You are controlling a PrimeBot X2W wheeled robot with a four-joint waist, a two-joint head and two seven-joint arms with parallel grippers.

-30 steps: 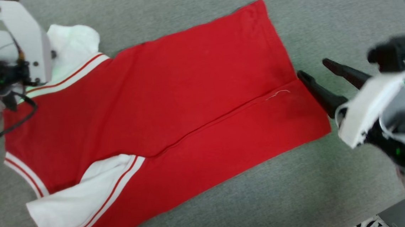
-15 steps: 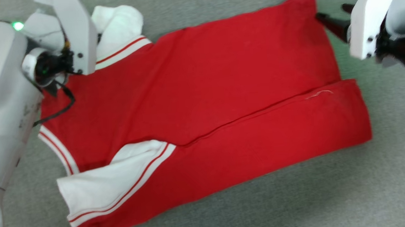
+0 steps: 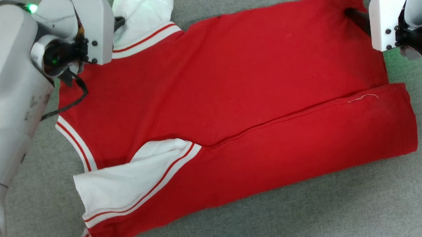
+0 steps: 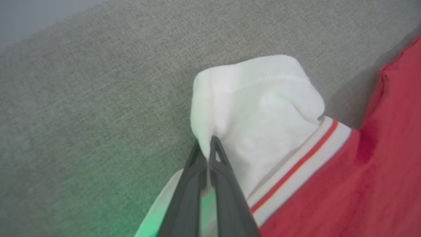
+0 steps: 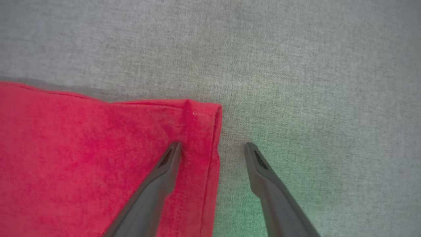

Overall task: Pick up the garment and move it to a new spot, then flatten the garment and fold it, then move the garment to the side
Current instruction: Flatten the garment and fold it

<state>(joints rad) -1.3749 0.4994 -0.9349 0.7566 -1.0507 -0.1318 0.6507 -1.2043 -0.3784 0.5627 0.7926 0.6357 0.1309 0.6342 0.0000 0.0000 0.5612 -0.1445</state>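
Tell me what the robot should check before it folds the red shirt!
1. The left gripper holds the white sleeve: ok, shut on the fabric.
2. The right gripper holds the garment: not ok, its jaws stand open astride the hem corner.
3. Near side folded over the body: ok, its edge runs along the middle.
4. Far sleeve flat: not ok, bunched up.
5. Right fingers will catch both layers: cannot tell.
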